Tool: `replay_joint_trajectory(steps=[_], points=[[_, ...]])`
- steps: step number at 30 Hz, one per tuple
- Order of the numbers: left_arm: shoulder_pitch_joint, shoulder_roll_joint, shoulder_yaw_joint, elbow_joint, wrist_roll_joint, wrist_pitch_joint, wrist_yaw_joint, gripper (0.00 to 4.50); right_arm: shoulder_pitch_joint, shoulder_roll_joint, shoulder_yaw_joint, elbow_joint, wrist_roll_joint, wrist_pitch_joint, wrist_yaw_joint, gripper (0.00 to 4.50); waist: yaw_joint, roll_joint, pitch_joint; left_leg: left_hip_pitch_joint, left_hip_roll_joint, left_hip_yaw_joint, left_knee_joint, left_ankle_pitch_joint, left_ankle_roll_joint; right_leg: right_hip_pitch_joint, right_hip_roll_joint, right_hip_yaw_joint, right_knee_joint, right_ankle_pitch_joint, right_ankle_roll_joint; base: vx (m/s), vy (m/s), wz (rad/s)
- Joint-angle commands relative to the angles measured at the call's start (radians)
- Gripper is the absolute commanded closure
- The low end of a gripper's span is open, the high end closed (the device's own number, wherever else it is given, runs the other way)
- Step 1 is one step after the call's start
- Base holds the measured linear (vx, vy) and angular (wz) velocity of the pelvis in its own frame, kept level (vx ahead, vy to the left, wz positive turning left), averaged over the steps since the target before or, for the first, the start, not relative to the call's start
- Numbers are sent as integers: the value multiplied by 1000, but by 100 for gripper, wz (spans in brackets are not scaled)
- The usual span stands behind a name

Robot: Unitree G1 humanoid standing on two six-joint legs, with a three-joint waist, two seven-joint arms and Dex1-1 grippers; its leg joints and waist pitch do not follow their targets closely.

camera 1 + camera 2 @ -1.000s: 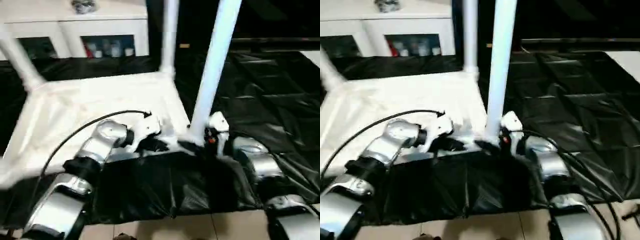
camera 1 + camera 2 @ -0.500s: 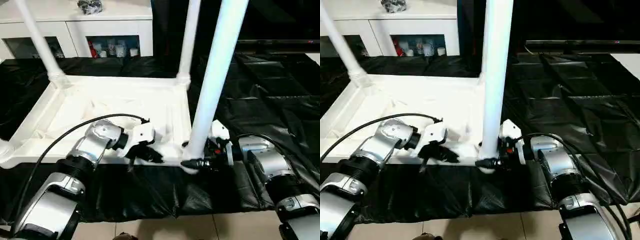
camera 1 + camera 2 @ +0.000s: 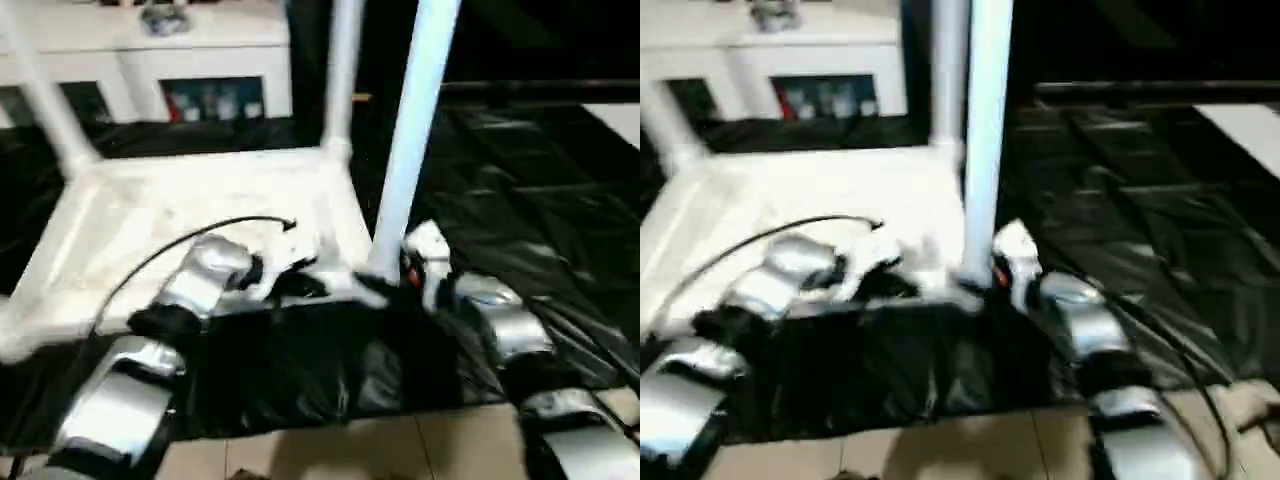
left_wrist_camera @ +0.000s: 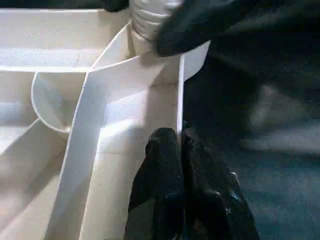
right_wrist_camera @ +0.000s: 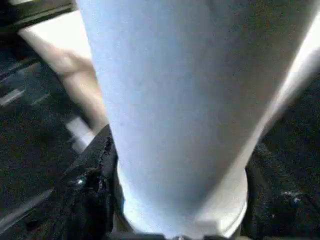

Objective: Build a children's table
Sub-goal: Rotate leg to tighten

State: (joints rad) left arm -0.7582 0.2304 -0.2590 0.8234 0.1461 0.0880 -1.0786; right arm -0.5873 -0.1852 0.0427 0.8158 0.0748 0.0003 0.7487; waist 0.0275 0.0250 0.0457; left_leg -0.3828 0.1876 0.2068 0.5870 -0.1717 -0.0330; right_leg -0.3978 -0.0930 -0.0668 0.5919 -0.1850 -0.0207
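Lying upside down on the black plastic sheet (image 3: 520, 180), the white plastic children's table top (image 3: 190, 220) with raised rim presented its rounded corner sockets upward so the long white tubular legs could be pushed in from above. Far legs (image 3: 342, 70) already stood in their corners. The near right leg (image 3: 410, 140) stood upright at its corner socket (image 4: 150, 30), and the right gripper (image 3: 385, 290) clasped its base, black fingers (image 5: 90, 195) closed around the tube, apparently to seat it. The left gripper (image 4: 180, 145) had pinched the thin rim wall between closed fingers, probably steadying the top against that push. Behind stood a white glass-door cabinet (image 3: 180, 70).
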Motion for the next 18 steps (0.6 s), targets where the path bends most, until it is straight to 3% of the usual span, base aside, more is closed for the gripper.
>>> replay_joint_trajectory(steps=[1,4,7,8,17,18], points=[[-40,-76,-6,-25,-22,10,51,450,-9,61,34,53,-26,31,-100,175,-9,-3,-49,28,47,-41,-85,-398,-27,23,-64,36,-97,-482,-149,0,0,0],[-36,-128,-18,-24,-3,21,126,450,-35,122,12,104,-32,39,-267,175,-13,-2,-53,29,45,-39,-84,-399,-19,20,-63,38,-98,-437,-156,0,0,0],[-34,-148,-31,-15,19,9,164,450,-45,158,4,122,-46,28,-314,175,-18,1,-54,28,44,-35,-83,-395,-7,21,-60,38,-98,-384,-170,0,0,0],[-33,-150,-34,-15,24,7,170,450,-47,168,9,124,-52,12,-308,120,-19,0,-55,26,44,-35,-83,-390,-2,23,-60,38,-96,-370,-174,0,0,0],[-31,-97,-36,-22,12,-67,101,450,-55,140,31,105,-32,-40,-155,52,-20,1,-59,19,45,-32,-81,-349,27,33,-60,38,-85,-290,-200,0,0,0],[-22,-69,-39,-30,-2,-108,38,450,-40,100,56,68,-15,-32,-21,52,-20,0,-59,19,44,-31,-80,-345,33,34,-60,38,-87,-285,-202,0,0,0]])
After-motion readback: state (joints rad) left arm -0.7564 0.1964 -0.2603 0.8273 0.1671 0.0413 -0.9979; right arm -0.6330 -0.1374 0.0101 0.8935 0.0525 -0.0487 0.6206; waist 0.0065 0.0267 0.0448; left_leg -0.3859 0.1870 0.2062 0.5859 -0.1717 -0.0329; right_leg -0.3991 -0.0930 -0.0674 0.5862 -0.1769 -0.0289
